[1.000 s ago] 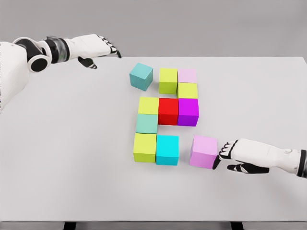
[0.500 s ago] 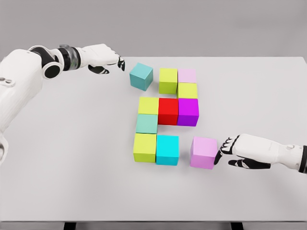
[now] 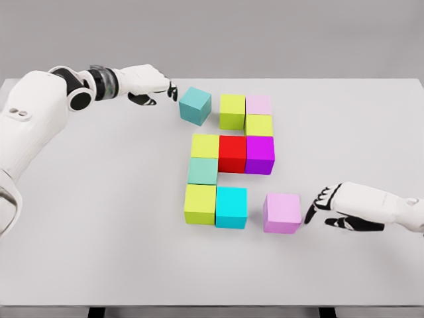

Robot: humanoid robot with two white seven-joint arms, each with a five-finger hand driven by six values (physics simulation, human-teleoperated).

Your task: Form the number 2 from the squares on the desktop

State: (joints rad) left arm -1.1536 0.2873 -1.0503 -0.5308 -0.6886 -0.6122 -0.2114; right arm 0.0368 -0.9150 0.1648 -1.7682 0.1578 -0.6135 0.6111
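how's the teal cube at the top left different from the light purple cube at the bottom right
The teal cube sits turned at an angle to the rows, while the light purple cube sits nearly square with them. The teal one is at the far end by the left hand; the purple one is near, by the right hand. Both stand apart from the assembled blocks, with a gap to their neighbours.

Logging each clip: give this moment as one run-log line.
left hand: open, beside teal cube | right hand: open, right of pink cube, gap visible | both cubes not yet joined to the figure
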